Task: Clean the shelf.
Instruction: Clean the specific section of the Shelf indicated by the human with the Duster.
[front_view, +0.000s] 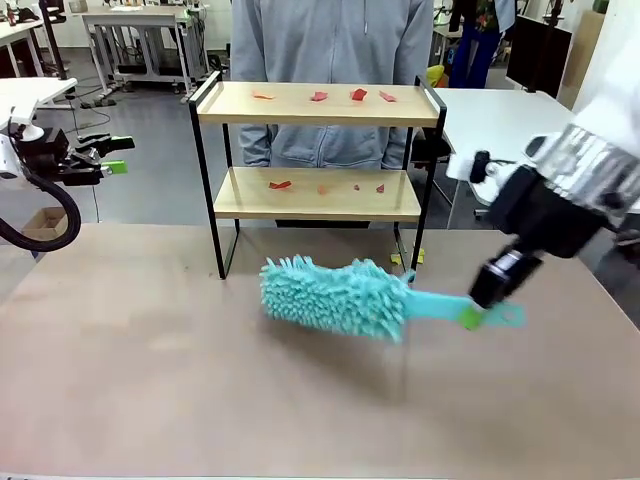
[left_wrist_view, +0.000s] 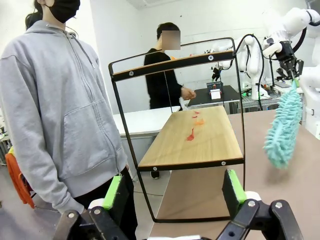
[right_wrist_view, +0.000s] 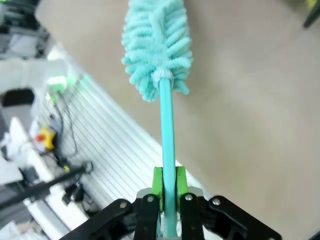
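Leverage is your first worry: the right pincer (front_view: 478, 312) is pinching the teal duster (front_view: 335, 297) close to the end of its thin handle. Any drag on the fluffy head could, I judge, twist the handle between the green pads (right_wrist_view: 157, 181) or pull it loose.

The shelf (front_view: 318, 195) looks light on its thin black legs. A firm push on a board could slide it along the table (front_view: 150, 400) or tip it toward the person (front_view: 330, 40) just behind it. The head could also snag on an upright of the frame, above all in the gap between the two boards. A quick sweep may scatter the red scraps (front_view: 358, 95) off the back edge.

The left pincer (front_view: 118, 155) hangs spread and empty, well off to the left, so nothing braces the rack.

The shelf stands at the far side of the table. Its long axis runs left to right across your front view, and its open front faces the robot. The duster hovers just in front of it, low over the table, and lies nearly parallel to the boards. Its head points to the robot's left, so you must turn it before it can reach in.
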